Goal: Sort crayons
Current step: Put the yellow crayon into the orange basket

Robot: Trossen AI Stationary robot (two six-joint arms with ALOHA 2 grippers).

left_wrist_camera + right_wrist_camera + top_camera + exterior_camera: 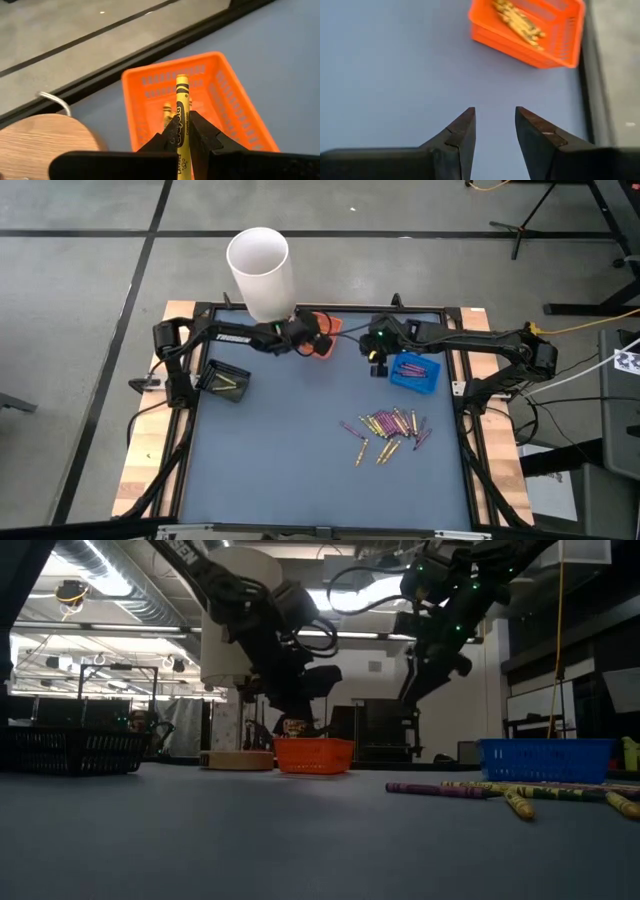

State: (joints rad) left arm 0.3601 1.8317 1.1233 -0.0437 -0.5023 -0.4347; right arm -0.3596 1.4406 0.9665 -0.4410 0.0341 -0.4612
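Left gripper [183,131] is over the orange tray [235,107] at the far side of the worktop [300,440], jaws clamped on a yellow crayon [181,107] around mid-length. More yellow ones already lie inside. Right gripper [495,131] hangs by the blue tray [415,373], jaws apart, nothing in them. The loose crayons [390,430] sit near right. They look light, stiff, waxy; probably snap or roll, so pinching the paper-wrapped middle seems best.

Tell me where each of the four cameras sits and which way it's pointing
High: overhead, straight down; both arms, orange tray, blue tray, loose crayons.
Low: table height, level; both arms descend.
Left wrist: above orange tray; left gripper holds yellow crayon.
Right wrist: down at table; right gripper open.
Shared: orange tray.
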